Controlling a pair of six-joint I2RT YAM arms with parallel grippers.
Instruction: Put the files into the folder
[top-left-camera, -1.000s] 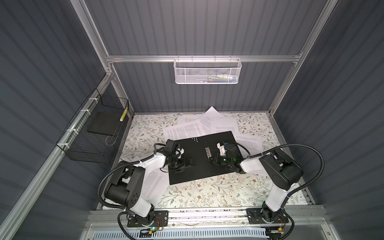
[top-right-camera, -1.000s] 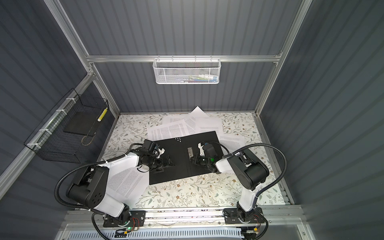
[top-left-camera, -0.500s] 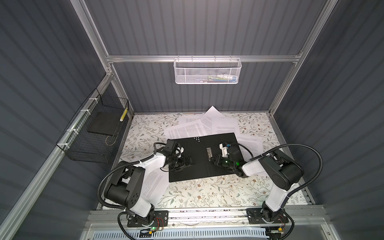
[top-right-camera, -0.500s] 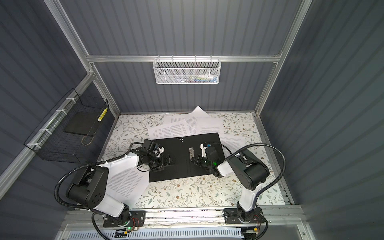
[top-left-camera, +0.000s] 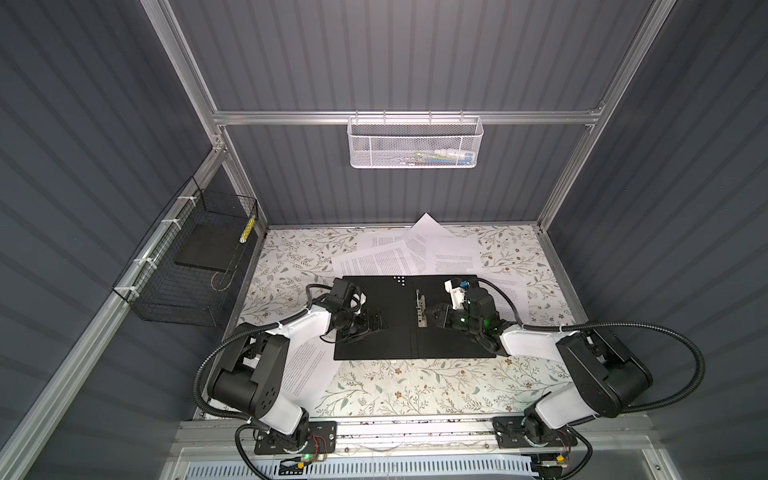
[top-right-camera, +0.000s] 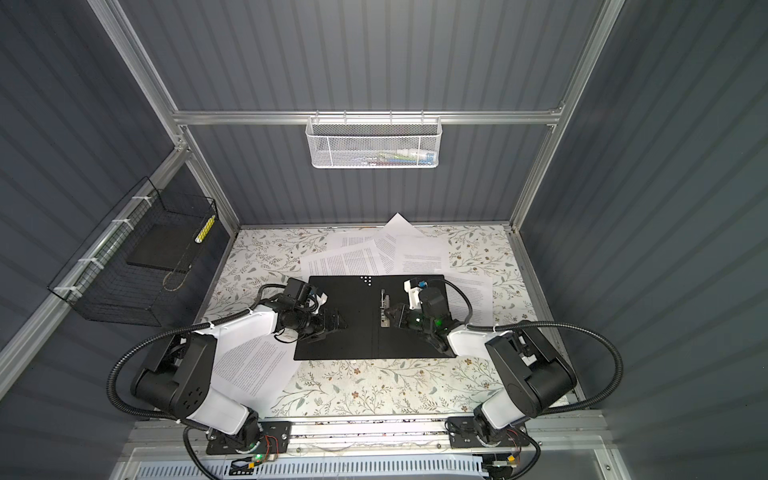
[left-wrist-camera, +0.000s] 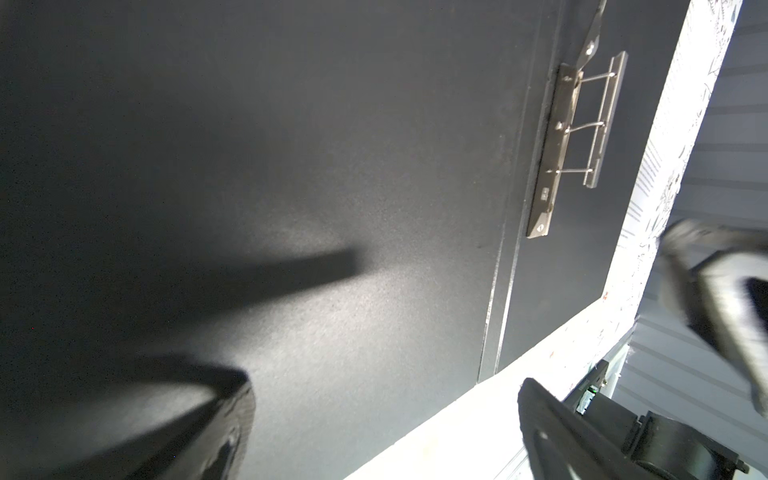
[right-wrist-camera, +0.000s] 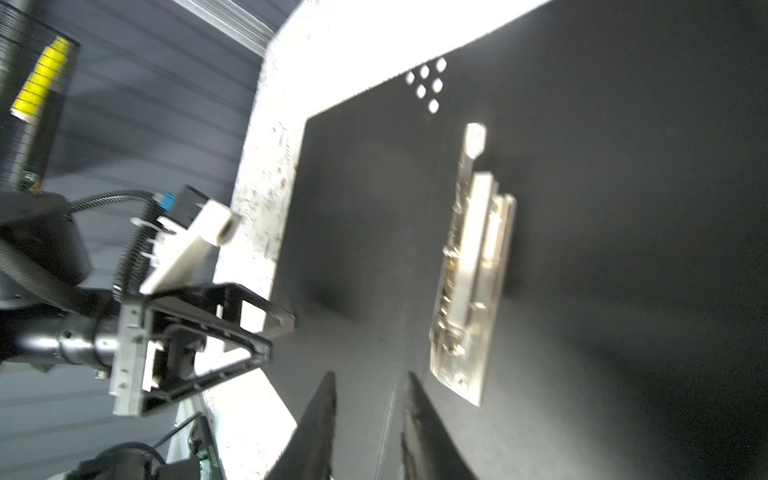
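The folder (top-left-camera: 395, 299) (top-right-camera: 357, 303) lies open and flat mid-table, black inside up, with its metal clip (top-left-camera: 420, 309) (right-wrist-camera: 473, 282) (left-wrist-camera: 569, 137) at the spine. Several white printed files (top-left-camera: 374, 259) (top-right-camera: 345, 262) lie spread behind it. One more sheet (top-left-camera: 307, 370) lies at the front left, under my left arm. My left gripper (top-left-camera: 376, 324) (left-wrist-camera: 384, 386) rests low over the folder's left half, open wide and empty. My right gripper (top-left-camera: 432, 316) (right-wrist-camera: 370, 376) sits just beside the clip, over the spine crease. Its jaws stand narrowly open with nothing between them.
A black wire basket (top-left-camera: 191, 266) hangs on the left wall, holding a dark pad and a yellow-marked item. A white mesh basket (top-left-camera: 415, 143) hangs on the back wall. Aluminium posts frame the cell, and a rail runs along the table's front edge.
My right gripper, shut a second ago, has parted its jaws a little and shifted slightly beside the clip. The left arm has stayed put, but the folder has turned to lie square to the table.
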